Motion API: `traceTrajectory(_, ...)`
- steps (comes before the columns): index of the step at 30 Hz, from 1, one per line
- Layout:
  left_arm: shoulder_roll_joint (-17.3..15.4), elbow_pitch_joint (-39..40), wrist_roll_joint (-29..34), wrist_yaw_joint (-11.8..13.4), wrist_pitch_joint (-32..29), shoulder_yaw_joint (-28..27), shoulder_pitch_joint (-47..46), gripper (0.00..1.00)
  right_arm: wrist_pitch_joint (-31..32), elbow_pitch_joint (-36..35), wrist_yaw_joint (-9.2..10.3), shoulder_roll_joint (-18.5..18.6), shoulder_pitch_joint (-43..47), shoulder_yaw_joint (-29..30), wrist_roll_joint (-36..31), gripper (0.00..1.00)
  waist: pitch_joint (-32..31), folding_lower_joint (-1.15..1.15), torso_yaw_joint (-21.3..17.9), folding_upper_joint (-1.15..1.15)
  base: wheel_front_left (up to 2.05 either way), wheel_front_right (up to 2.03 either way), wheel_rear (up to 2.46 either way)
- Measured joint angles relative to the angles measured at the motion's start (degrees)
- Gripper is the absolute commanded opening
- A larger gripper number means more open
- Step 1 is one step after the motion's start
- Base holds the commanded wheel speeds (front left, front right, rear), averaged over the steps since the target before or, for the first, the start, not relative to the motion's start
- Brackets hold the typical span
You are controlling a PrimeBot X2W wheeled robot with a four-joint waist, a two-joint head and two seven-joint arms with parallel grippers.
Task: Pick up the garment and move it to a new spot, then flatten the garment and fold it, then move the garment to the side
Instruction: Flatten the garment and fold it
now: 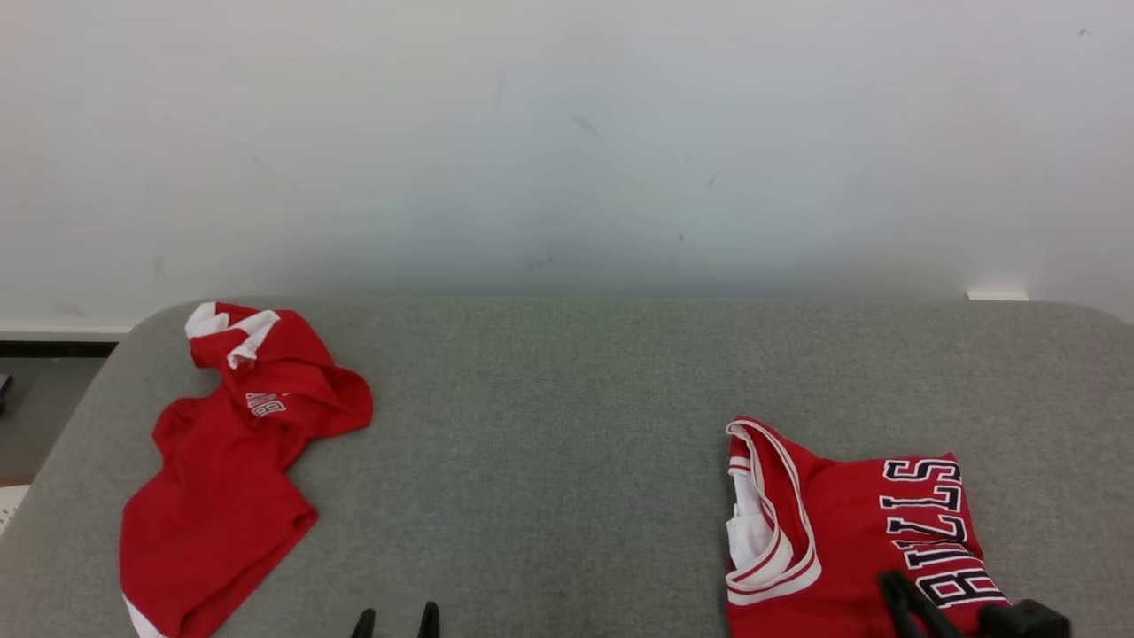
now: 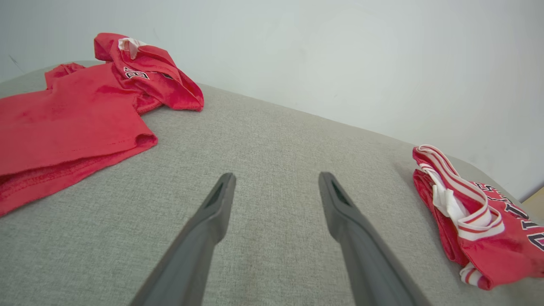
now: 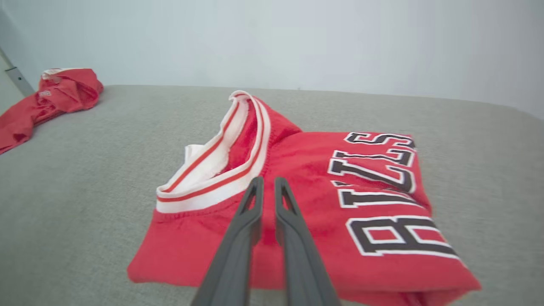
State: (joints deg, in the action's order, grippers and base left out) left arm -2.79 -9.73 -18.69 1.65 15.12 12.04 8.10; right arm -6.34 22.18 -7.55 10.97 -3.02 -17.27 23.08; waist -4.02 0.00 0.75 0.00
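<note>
Left pincer (image 2: 276,176) shares the left half of the bench (image 1: 567,399) with a crumpled red shirt (image 1: 230,478). From my head view the shirt lies at the far left, stretching from the far edge toward the near one. Its top is bunched up with white trim showing, and its lower part is spread flatter. Just right of it, at the near edge, the pincer's two fingers stand wide apart. They point over grey cloth, clear of the shirt. Past them the bench runs on as grey weave, with a white wall (image 1: 567,133) behind it.

Further right lies the jersey (image 1: 842,532), folded into a compact block at the near right of the bench, well apart from the shirt. Its white collar (image 3: 199,194) with red stripes faces left and stands up a little. Black BULLS lettering (image 3: 382,191) runs along its right side, reading from near to far. Over the near part of the jersey I have the right pincer (image 3: 268,180). Its fingers are almost together, parted only by a thin slit through which the red cloth below shows. The tips sit just on the near side of the collar band, left of the lettering. Whether they touch the fabric I cannot tell.
</note>
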Motion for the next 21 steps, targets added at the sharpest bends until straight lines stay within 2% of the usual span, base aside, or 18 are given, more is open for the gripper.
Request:
traceTrajectory(1, 0.01, -0.01, -0.01, 0.0, 0.0, 0.01, 0.09, 1.0, 0.07, -1.88, 0.0, 0.46, 1.2, 1.69, -0.12, 0.64, -0.16, 0.0, -0.27, 0.0, 0.0, 0.0, 0.0)
traceTrajectory(2, 0.01, 0.0, -0.04, 0.0, 0.0, 0.14, 0.13, 1.0, 0.05, -3.63, 0.0, 0.82, 2.39, 3.31, -0.16, 0.92, -0.31, 0.0, -0.52, 0.0, 0.0, 0.0, 0.0)
traceTrajectory(3, 0.01, 0.02, -0.14, 0.05, 0.0, 0.12, 0.13, 1.0, 0.0, -5.11, 0.0, 1.1, 3.61, 5.33, -0.23, 1.0, -0.47, 0.0, -0.76, 0.0, 0.0, 0.0, 0.0)
traceTrajectory(7, 0.0, 0.2, -0.15, 0.13, 0.0, 0.18, 0.26, 1.0, -2.09, -9.7, 0.0, 2.66, 8.2, 11.12, -0.77, 1.0, -0.95, 0.0, -1.53, 0.0, 0.0, 0.0, 0.0)
traceTrajectory(11, 0.0, 0.22, -0.03, -0.11, 0.0, 0.12, 0.43, 1.0, -6.08, -9.9, 0.0, 2.86, 11.9, 16.6, -0.02, 1.0, -1.27, 0.0, -2.02, 0.0, 0.0, 0.0, 0.0)
traceTrajectory(16, 0.0, 0.05, 1.15, -0.7, 0.0, -0.45, 0.47, 1.0, -8.46, -7.82, 0.0, 3.16, 13.86, 18.82, -2.26, 1.0, -1.15, 0.0, -2.53, 0.0, 0.0, 0.0, 0.0)
traceTrajectory(21, 0.0, 0.05, 1.92, -1.34, 0.0, -1.03, 0.68, 1.0, -8.68, -8.33, 0.0, 0.9, 14.57, 21.56, -2.07, 1.0, -0.94, 0.0, -2.66, 0.0, 0.0, 0.0, 0.0)
